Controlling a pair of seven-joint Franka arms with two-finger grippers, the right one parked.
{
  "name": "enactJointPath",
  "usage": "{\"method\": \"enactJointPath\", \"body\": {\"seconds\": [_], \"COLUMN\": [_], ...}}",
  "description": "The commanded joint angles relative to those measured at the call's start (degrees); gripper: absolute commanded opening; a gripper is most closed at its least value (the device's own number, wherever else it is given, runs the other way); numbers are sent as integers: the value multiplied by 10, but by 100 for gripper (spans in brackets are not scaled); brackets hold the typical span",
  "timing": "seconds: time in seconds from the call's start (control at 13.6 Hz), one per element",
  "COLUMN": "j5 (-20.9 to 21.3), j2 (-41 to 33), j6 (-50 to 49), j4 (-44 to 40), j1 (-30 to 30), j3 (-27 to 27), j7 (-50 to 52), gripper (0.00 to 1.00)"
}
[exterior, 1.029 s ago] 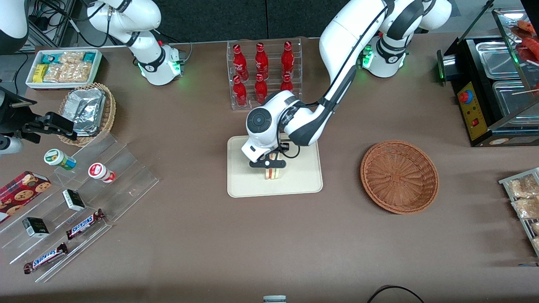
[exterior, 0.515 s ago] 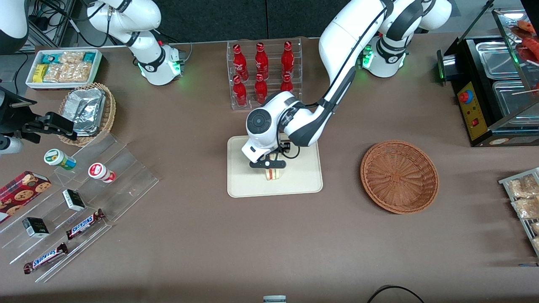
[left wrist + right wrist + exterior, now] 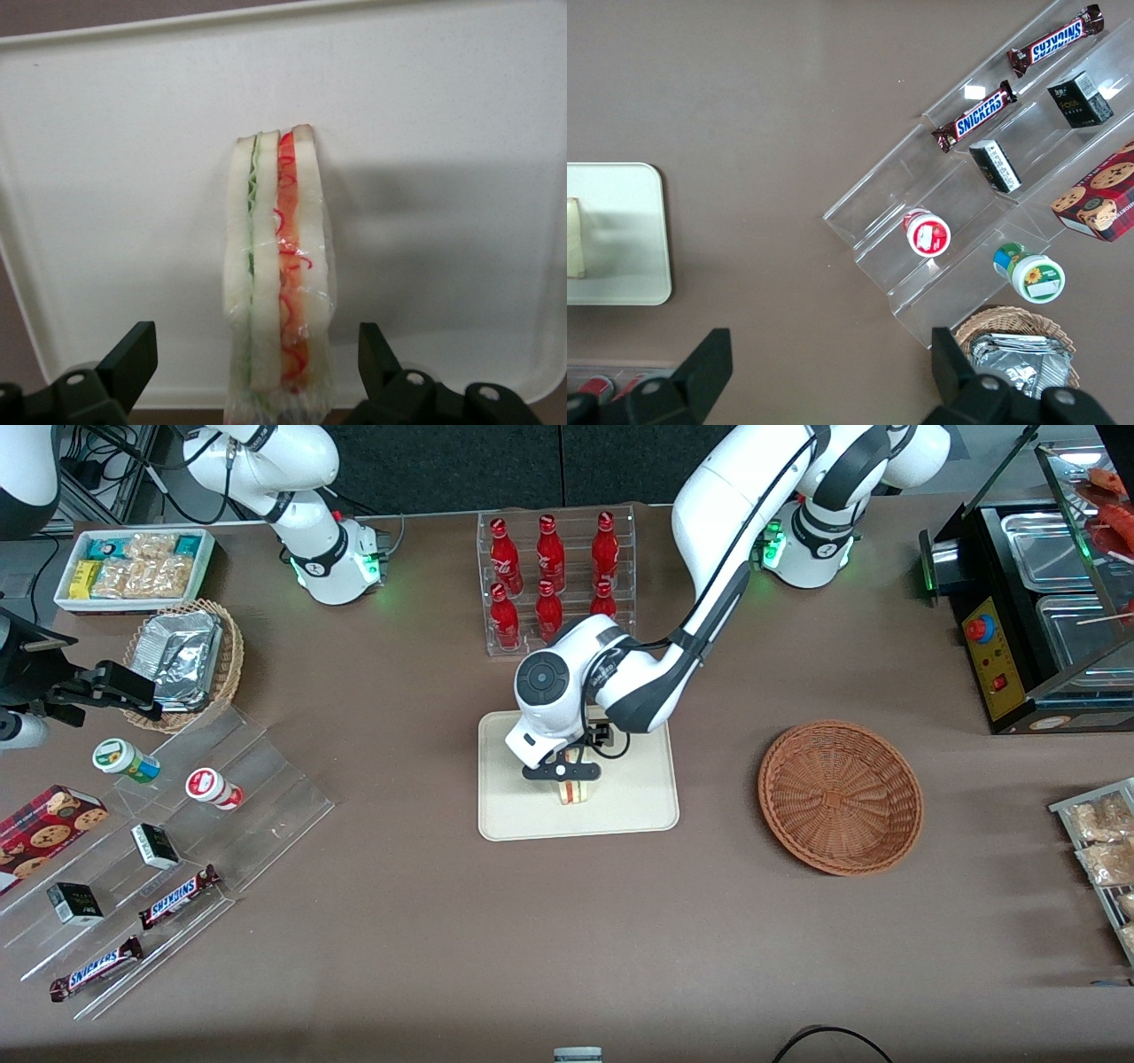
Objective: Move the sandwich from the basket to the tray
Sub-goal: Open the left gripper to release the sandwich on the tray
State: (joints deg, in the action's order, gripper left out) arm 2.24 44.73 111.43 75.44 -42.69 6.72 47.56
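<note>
gripper: above the tray, over the sandwich; fingers spread wide, clear of the bread on both sides, gripping nothing
sandwich: standing on edge on the tray, near its middle, green and red layers showing
tray: flat on the worktop, nearer the front camera than the red bottles
basket: toward the working arm's end, well apart from the tray, nothing in it

Two chocolate bars read "SNICKERS": one on the clear acrylic display steps, the other at its 7 o'clock on a lower step. No other lettering on the table is readable.
</note>
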Motion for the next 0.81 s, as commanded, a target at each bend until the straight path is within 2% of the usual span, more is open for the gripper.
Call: {"method": "enactJointPath", "body": {"seconds": [0.0,0.29,0.74], "j5": [3,3,8], "j2": [-31,-98,-140], "j6": [-38,-68,-147], "j4": [-18,-16,4], "j1": [-4,25,135], "j3": [-9,-14,-15], "j7": [15,15,-8], "gripper": [100,100,100]}}
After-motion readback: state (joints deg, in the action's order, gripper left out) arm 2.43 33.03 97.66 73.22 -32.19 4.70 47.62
